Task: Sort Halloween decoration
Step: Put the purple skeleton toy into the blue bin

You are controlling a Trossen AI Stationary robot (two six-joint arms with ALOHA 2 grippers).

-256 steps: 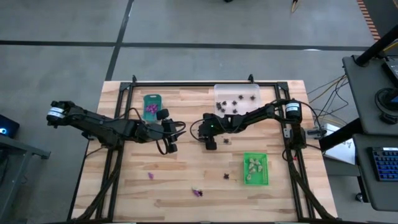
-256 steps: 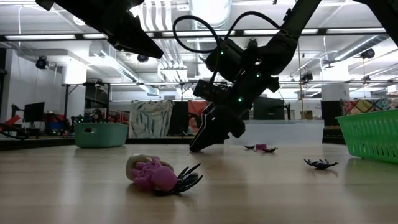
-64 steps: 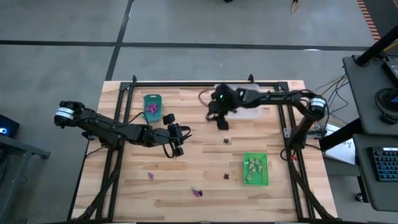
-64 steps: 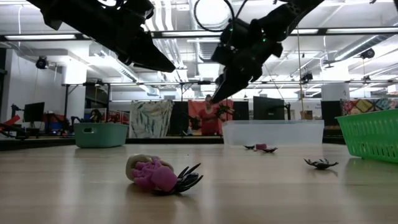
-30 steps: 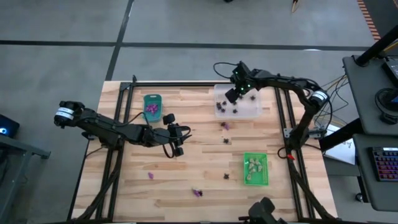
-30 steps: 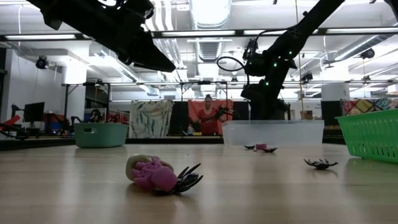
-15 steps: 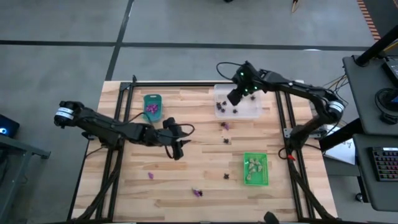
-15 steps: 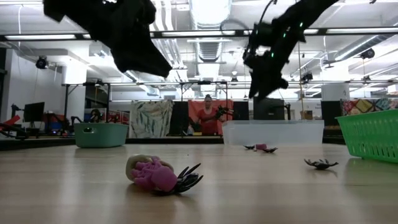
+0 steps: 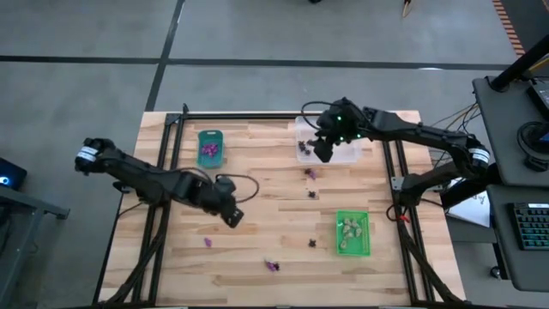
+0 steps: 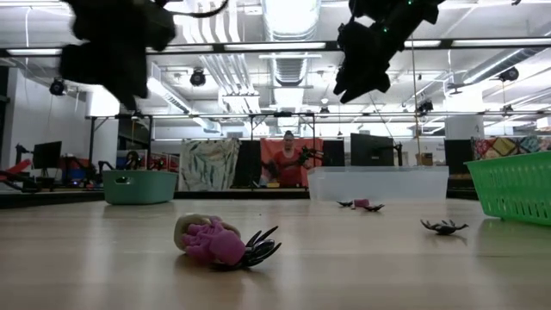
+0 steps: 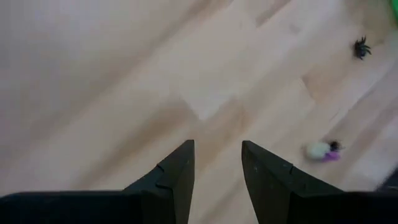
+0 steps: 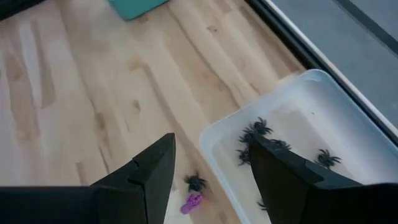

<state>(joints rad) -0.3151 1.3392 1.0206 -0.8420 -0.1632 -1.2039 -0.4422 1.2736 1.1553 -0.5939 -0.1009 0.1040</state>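
Right claw is hovering with its fingers spread and nothing between them, at the near edge of the clear tray, having swung back from over the tray's far side within the last second. A couple of seconds ago it was travelling toward that tray from mid-bench; now several black spiders are lying inside it, so that delivery looks finished and the arm appears free for another pick. Its wrist camera is looking down on a loose black spider and a purple trinket lying on the bench just outside the tray's corner, probably the nearest candidates.

Left claw is also on the move: half a second ago it was hanging higher up the bench near the teal tray, and now it is dropping toward the front, fingers parted and empty. Ahead of it in its wrist view are a pale piece with purple and black bits and another black spider.

Sorting is still unfinished. Purple pieces are sitting in the teal tray and pale ones in the green tray, while a purple piece, a second one and a black one are lying loose near the front edge.
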